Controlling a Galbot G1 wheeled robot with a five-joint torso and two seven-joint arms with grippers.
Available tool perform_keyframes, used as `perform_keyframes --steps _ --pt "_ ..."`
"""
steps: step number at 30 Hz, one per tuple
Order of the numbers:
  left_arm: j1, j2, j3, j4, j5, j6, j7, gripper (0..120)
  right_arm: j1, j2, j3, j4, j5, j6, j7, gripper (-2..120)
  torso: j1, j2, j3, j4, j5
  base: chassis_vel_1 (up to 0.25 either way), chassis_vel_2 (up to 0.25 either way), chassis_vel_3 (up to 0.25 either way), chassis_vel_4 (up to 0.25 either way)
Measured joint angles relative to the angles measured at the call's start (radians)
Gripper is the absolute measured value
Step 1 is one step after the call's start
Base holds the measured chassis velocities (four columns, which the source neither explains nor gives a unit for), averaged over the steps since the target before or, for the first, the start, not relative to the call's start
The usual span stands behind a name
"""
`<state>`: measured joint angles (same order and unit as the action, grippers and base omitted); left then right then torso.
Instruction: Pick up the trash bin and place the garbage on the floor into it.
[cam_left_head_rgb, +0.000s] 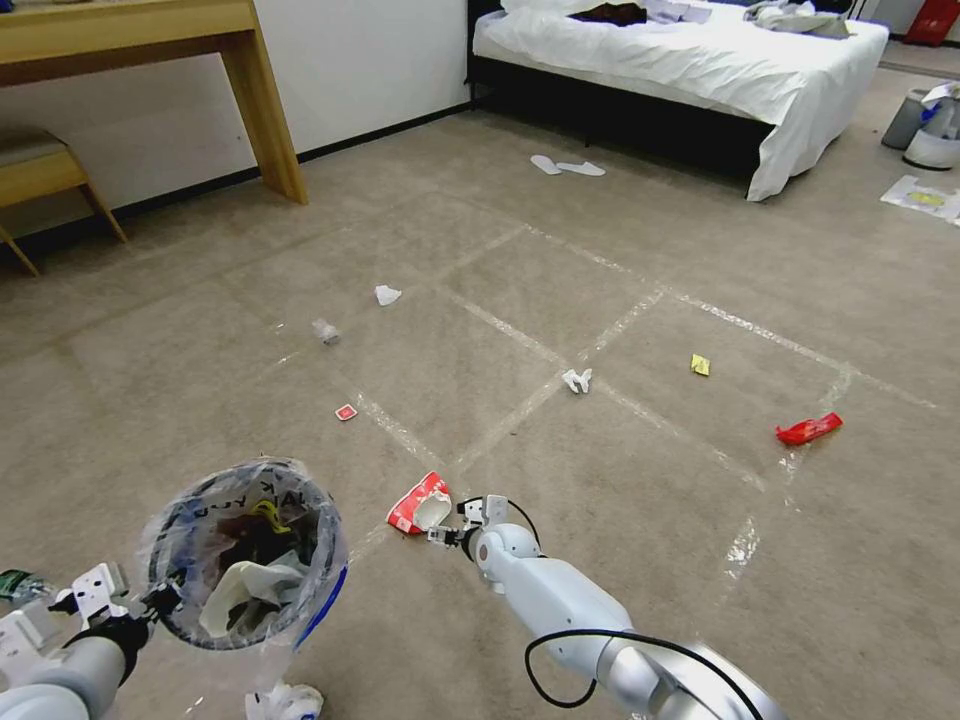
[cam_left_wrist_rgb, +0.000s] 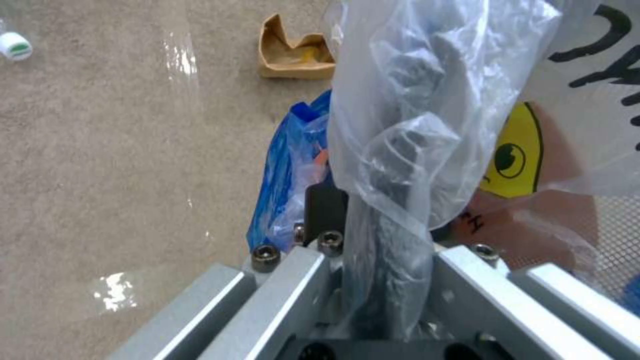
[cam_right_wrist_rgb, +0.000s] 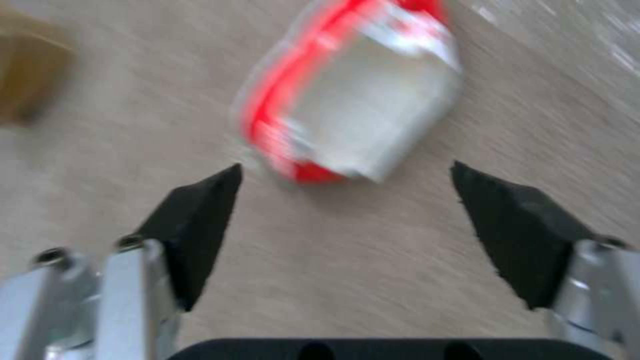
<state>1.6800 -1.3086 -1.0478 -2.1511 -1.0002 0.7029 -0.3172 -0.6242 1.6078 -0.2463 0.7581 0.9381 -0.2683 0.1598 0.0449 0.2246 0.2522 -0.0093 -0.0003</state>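
A torn red-and-white paper cup (cam_left_head_rgb: 419, 503) lies on its side on the tan carpet (cam_left_head_rgb: 620, 480), just ahead of the right gripper (cam_left_head_rgb: 447, 527), whose black fingertips (cam_right_wrist_rgb: 197, 220) are spread wide with nothing between them. Farther to that gripper's left, the left gripper (cam_left_head_rgb: 160, 600) is clamped on the bag-lined rim of the trash bin (cam_left_head_rgb: 245, 555).

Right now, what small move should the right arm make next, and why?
Probably ease the right tool forward and down over the torn paper cup: its fingers are open, the cup lies on the carpet just ahead, not yet between them. The left tool holds the trash bin alongside.
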Motion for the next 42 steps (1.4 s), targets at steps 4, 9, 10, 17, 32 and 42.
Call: perform_keyframes --steps 4,9,10,17,32,42 --pt "-0.016 0.003 0.004 0.017 0.012 -0.007 0.005 0 -0.033 -0.004 -0.016 0.195 0.002 0.054 0.043 68 0.0 0.0 0.0 0.0007 0.0004 0.0 0.0 0.0 0.0" --pt "-0.031 0.009 0.015 0.029 0.026 -0.014 0.011 0 -0.068 -0.113 -0.007 0.373 -0.062 0.116 0.072 83 0.0 0.0 0.0 0.0001 0.0001 0.0 0.0 0.0 0.0" --pt "-0.038 0.01 0.024 0.032 0.03 -0.015 0.013 0 -0.082 -0.163 0.007 0.437 -0.111 0.165 0.072 90 0.0 0.0 0.0 -0.0003 0.0002 0.0 0.0 0.0 0.0" --pt "-0.065 0.018 0.048 0.042 0.043 -0.018 0.019 0 -0.172 -0.319 0.11 0.674 -0.184 0.301 0.069 99 0.0 0.0 0.0 0.0003 0.0006 0.0 0.0 0.0 0.0" --pt "-0.072 0.018 0.055 0.025 0.091 -0.029 0.039 0 -0.452 -0.518 0.526 1.127 -0.343 0.53 -0.022 100 0.0 0.0 0.0 0.0002 0.0004 0.0 0.0 0.0 0.0" --pt "-0.072 0.001 0.056 0.017 0.119 -0.037 0.053 0 -0.661 -0.475 0.753 1.299 -0.465 0.646 -0.089 100 0.0 0.0 0.0 0.0001 0.0003 0.0 0.0 0.0 0.0"
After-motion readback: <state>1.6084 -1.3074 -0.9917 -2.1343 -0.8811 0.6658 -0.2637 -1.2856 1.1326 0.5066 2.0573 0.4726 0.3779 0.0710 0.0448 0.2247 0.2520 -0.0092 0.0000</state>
